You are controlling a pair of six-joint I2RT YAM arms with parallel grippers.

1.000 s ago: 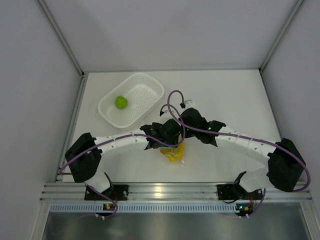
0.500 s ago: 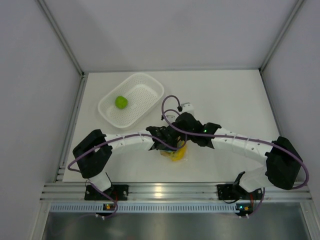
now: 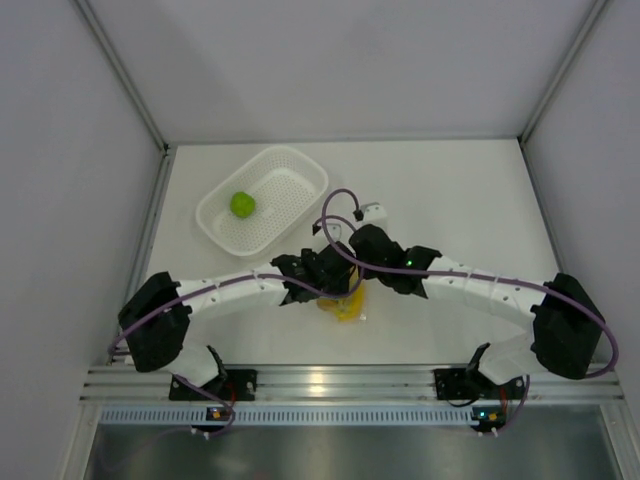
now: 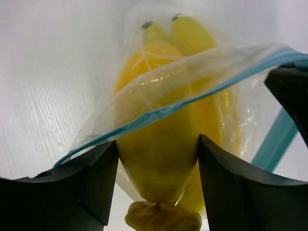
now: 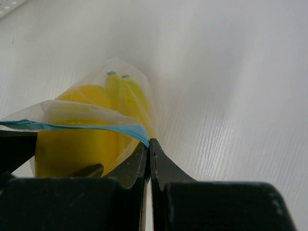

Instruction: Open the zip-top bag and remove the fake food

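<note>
The zip-top bag point(image 3: 345, 310) lies on the table between both grippers, its mouth open and its blue zip strip point(image 4: 159, 113) lifted. Inside, the yellow banana bunch point(image 4: 163, 149) pokes its stem end out of the mouth. My left gripper point(image 4: 158, 142) grips that end, with both black fingers point(image 4: 91, 183) pressing its sides. A rounder yellow-orange fruit point(image 5: 72, 98) shows beside the bananas in the bag. My right gripper point(image 5: 149, 141) is shut on the bag's zip edge. In the top view the left gripper point(image 3: 318, 280) and right gripper point(image 3: 352, 272) meet over the bag. The green ball point(image 3: 242, 204) rests in the basket.
The white perforated basket point(image 3: 290, 165) stands at the back left, angled, a short way from the grippers. A purple cable point(image 3: 335, 205) loops above the right wrist. Grey walls close the table on three sides.
The left arm's elbow swung inward and then back out to the left. Both grippers stayed at the bag, which shifted slightly left.
</note>
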